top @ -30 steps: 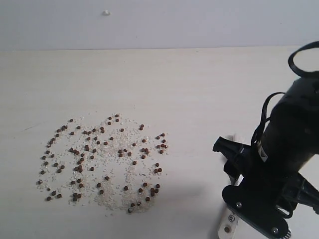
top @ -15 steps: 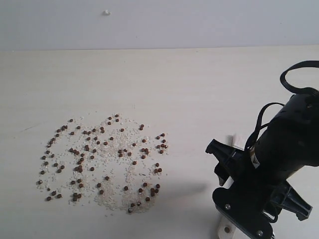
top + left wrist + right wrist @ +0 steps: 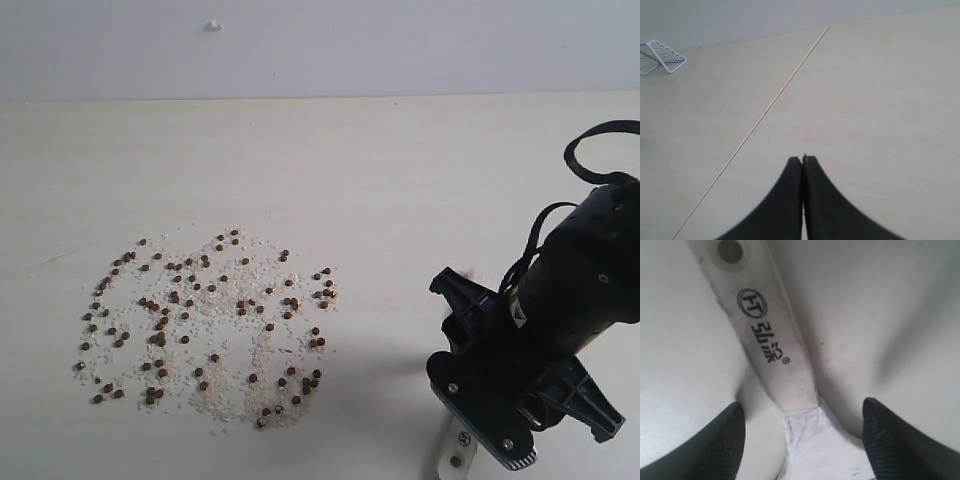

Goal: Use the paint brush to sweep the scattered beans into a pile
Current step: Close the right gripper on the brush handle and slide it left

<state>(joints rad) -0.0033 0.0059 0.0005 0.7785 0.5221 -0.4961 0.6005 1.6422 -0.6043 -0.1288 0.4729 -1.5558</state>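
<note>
The wide flat paint brush with the pale wooden handle (image 3: 775, 355) lies on the counter (image 3: 380, 170) at the lower right of the exterior view, where only its handle end (image 3: 457, 452) shows from under my right arm. In the right wrist view I see the hole and the dark round mark with printed characters near that end.

My right end effector (image 3: 802, 407) is spread wide and straddles the handle. One black finger (image 3: 730, 435) stands on each side, with a gap of counter between each finger and the wood, so it grips nothing. The black right wrist tilts down toward the counter, a cable looping above it.

The tiny round reddish-brown beans (image 3: 200, 320) lie scattered in a loose round patch at left centre, well apart from the brush, with small white grains (image 3: 225, 395) mixed among them.

My left end effector (image 3: 802, 160) is closed, its fingers pressed together and empty over bare counter. A white wire mesh piece (image 3: 662, 55) sits far off.
</note>
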